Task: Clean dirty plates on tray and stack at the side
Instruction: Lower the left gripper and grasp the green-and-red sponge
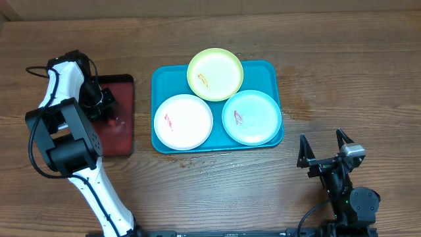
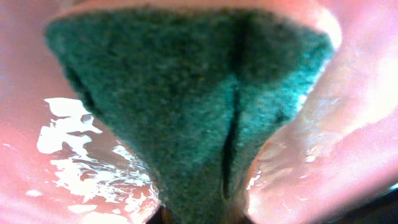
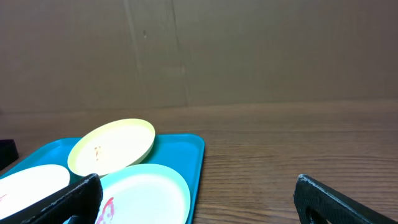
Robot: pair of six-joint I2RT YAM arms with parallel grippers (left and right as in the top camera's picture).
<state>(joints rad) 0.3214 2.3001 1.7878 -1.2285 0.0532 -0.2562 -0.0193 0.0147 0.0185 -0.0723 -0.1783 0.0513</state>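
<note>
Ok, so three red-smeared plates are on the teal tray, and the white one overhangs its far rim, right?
No: the overhead view shows the yellow-green plate overhanging the far rim of the teal tray; the white plate lies inside it. The rest holds.

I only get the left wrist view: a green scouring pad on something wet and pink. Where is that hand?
Observer: The left hand, holding the scouring pad, is over the dark red tray, left of the teal tray.
Operator: Plates done?
Observer: No; the white plate, yellow-green plate and mint plate lie on the teal tray, each red-smeared.
Operator: Right hand?
Observer: The right hand is open and empty, off the teal tray's near right corner.
</note>
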